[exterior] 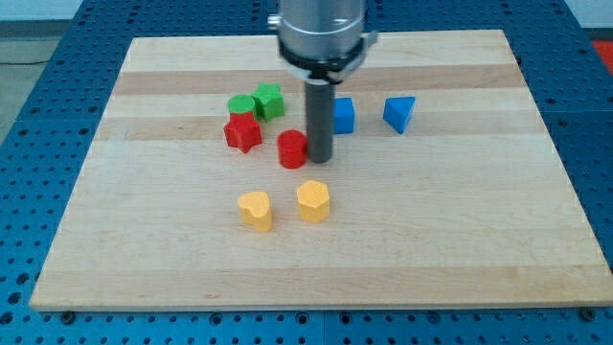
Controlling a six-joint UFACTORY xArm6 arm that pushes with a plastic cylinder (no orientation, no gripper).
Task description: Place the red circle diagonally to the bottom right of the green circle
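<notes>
While my tip point(318, 159) touches the red circle point(292, 149) at 3 o'clock, no hand shows; pushing could knock the red star point(242, 132).

A silver-grey cylindrical arm head descends from the view's top centre, its straight dark rod held upright, my tip point(319, 159) resting low at mid-view, slightly right of centre.

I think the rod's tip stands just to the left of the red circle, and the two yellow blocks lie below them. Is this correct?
Not quite: in the camera view my tip stands just to the right of the red circle, not its left, close against it. The rest holds: the yellow heart and the yellow hexagon lie below them.
</notes>
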